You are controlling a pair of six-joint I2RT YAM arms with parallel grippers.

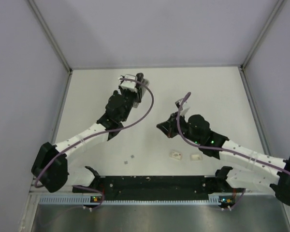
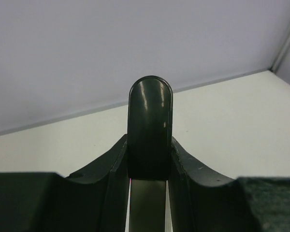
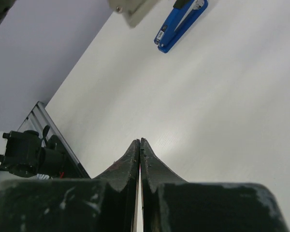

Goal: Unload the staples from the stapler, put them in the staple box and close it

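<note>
Progress check, near to far. By the near edge of the table point(image 1: 217, 96) there are 2 pale bits point(image 1: 175, 154), and left of them a couple of tiny specks point(image 1: 132, 156). They could be staples that are already out, but they're too small to call.

The right tool point(image 3: 139, 141) is about mid-table, pressed together with nothing in it, so it isn't working on anything. A blue item point(image 3: 181, 24) lies flat on the table beyond it. It only shows in the right wrist view and I can't tell what it is.

Up by the far edge, roughly midway along, the left tool point(image 2: 150, 141) is pinching a dark round-ended thing I take for the stapler point(image 2: 151, 121), which stands upright. I can't tell if it touches the table.

My guess is the stapler is secured, but opening it and getting the staples out is mostly left to do.
</note>
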